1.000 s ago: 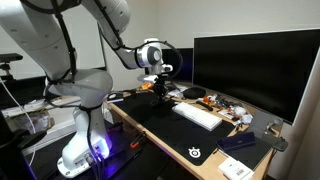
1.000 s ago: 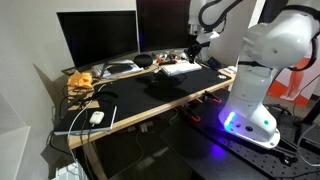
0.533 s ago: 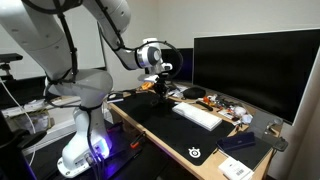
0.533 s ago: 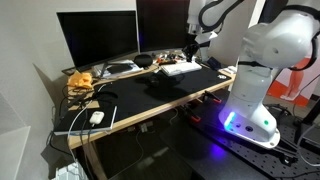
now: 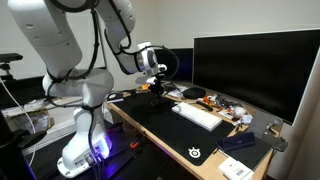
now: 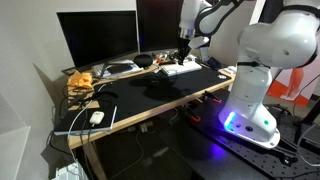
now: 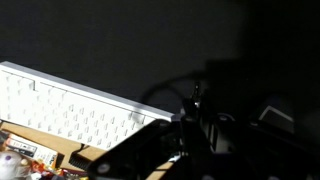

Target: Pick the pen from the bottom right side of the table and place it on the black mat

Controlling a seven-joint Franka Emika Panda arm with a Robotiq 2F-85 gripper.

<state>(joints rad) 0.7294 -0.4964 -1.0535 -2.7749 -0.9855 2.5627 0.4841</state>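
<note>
The fingers [image 5: 157, 87] hang over the mat [image 5: 160, 125], which lies on the bench [image 5: 263, 152]. Beside the fingers a keyboard [image 5: 197, 116] lies on the mat, with a monitor [image 5: 250, 70] behind it.
</note>
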